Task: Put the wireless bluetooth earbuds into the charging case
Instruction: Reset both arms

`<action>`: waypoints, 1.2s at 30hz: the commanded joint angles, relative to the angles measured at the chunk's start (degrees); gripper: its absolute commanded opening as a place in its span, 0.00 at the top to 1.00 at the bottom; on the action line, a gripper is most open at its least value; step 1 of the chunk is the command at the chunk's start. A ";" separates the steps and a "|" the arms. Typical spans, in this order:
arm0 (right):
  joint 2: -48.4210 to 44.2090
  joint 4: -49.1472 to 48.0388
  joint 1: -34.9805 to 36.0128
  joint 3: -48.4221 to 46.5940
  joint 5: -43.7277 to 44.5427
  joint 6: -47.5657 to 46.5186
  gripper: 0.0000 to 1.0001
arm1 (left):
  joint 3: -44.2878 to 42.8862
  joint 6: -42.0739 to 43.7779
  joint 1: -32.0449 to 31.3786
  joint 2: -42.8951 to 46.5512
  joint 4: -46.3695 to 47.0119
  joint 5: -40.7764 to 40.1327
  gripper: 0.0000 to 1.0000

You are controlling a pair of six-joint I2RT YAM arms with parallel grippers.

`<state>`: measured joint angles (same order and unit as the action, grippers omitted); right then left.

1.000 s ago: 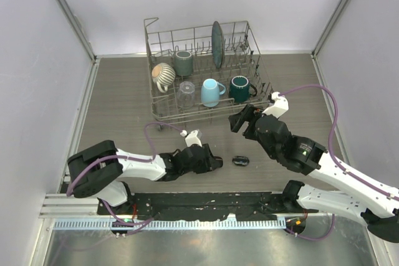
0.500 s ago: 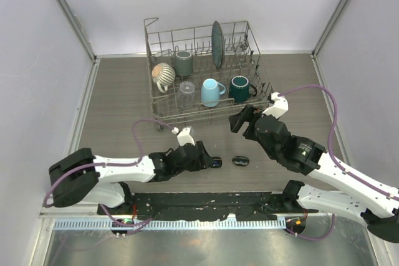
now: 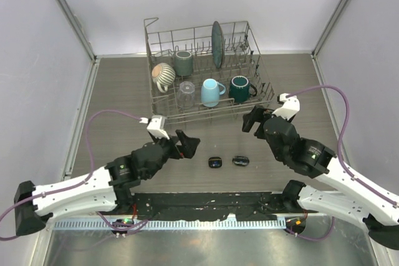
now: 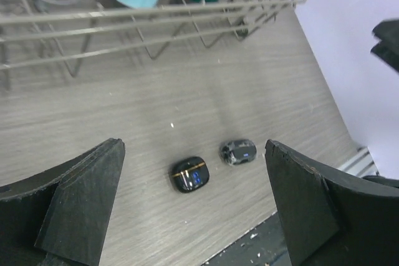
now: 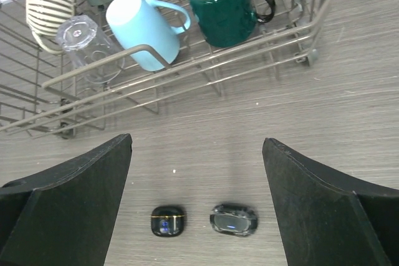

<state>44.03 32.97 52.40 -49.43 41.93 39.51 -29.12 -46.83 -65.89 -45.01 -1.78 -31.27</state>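
Pale lilac walls (image 3: 187, 4) close in the left, far and right sides of a grey wood-grain tabletop (image 3: 118, 98). A wire dish rack (image 3: 259, 60) sits against the middle of the far edge. The left arm (image 3: 93, 185) lies low and stretched out from the near left corner toward the middle of the tabletop, with its wrist raised. The left jaws point toward the rack and stand wide apart with nothing between them. The right arm (image 3: 336, 175) bends out toward the near right corner and reaches back in, its wrist close to the rack's near right corner. The right jaws also gape wide and hold nothing. In the rack a dark plate (image 3: 217, 44) stands on edge at the back, with a grey-green mug (image 3: 182, 62) and a striped mug (image 3: 164, 76) to its left. Along the rack's front row are a clear glass (image 3: 186, 93), a light blue mug (image 3: 211, 91) and a dark green mug (image 3: 240, 88). Two small black cases lie side by side, just apart, near the middle of the near edge and between the two arms. The left case (image 4: 190, 174) shows a thin gold line and a blue light, and the right case (image 4: 237, 152) is a glossier oval. The earbuds are too small to pick out.
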 commanded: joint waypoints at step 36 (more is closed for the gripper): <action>-7.72 -25.46 -29.81 25.60 -8.55 -16.56 0.03 | -11.82 10.17 -0.03 -5.08 -12.36 -21.11 0.00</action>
<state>38.98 22.50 22.76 -28.69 23.62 32.36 -36.03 -39.24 -65.89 -46.06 -14.13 -47.07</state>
